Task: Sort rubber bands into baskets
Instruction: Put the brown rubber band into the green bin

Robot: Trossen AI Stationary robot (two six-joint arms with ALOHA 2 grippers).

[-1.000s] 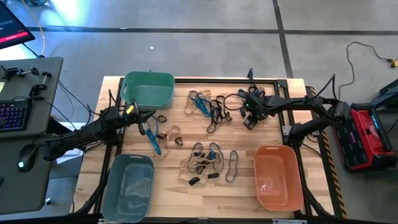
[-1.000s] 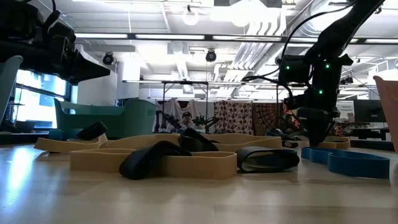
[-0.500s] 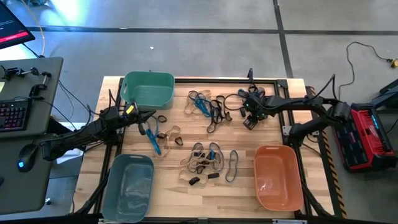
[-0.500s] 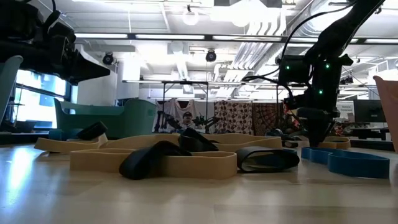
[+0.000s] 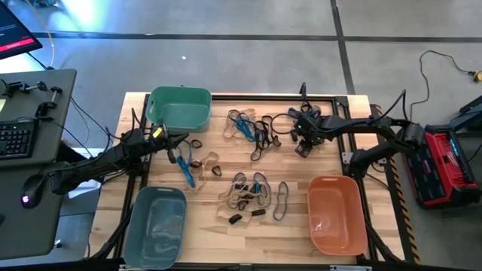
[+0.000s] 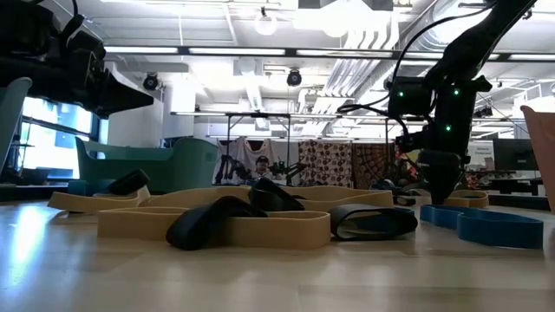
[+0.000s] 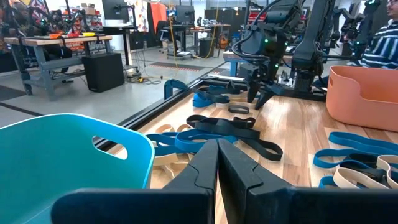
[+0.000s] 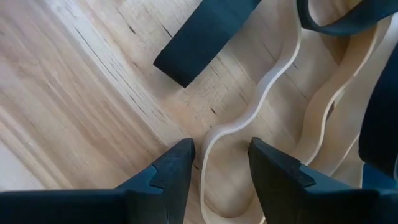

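Note:
Rubber bands in tan, blue and black lie flat on the wooden table [image 5: 301, 241] in loose heaps, one at the far middle [image 5: 252, 128] and one at the near middle [image 5: 248, 197]. A blue band [image 5: 185, 167] lies near my left gripper [image 5: 184, 141]. That gripper is shut and empty above the table beside the teal-green basket [image 5: 179, 108]. My right gripper [image 5: 302, 147] points down, open, at the far right. In the right wrist view its fingers [image 8: 221, 168] stand on either side of a thin tan band [image 8: 252, 115] without touching it.
The grey-blue basket [image 5: 154, 226] stands at the near left corner and the orange basket [image 5: 337, 213] at the near right. A black band [image 8: 205, 37] lies just beyond my right gripper. A black frame [image 5: 354, 98] borders the table's far and right sides.

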